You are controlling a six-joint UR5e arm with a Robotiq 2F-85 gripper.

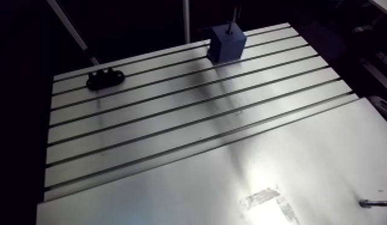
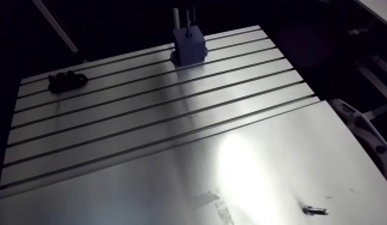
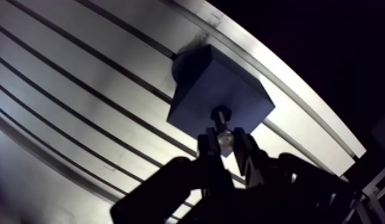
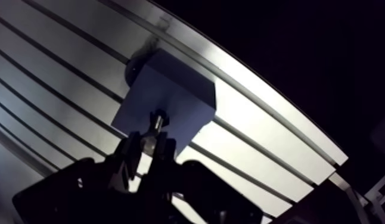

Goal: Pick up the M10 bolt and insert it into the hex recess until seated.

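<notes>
You see gripper [image 3: 226, 145] clamped on bolt [image 3: 222, 122], fingers [image 3: 209, 148] either side of shank. Bolt points straight ahead of gripper. Its far end meets top face of blue block [image 3: 195, 98]; how deep it sits, you cannot tell. Block stands on slotted table [image 3: 81, 89]. Second bolt [image 1: 375, 203] stands upright on smooth plate [image 1: 322, 155], well apart from gripper. Black part [image 1: 106, 78] lies on table, well off to gripper's side.

The bolt [image 3: 223, 122] stands upright with its lower end on the blue block [image 3: 195, 95].
</notes>
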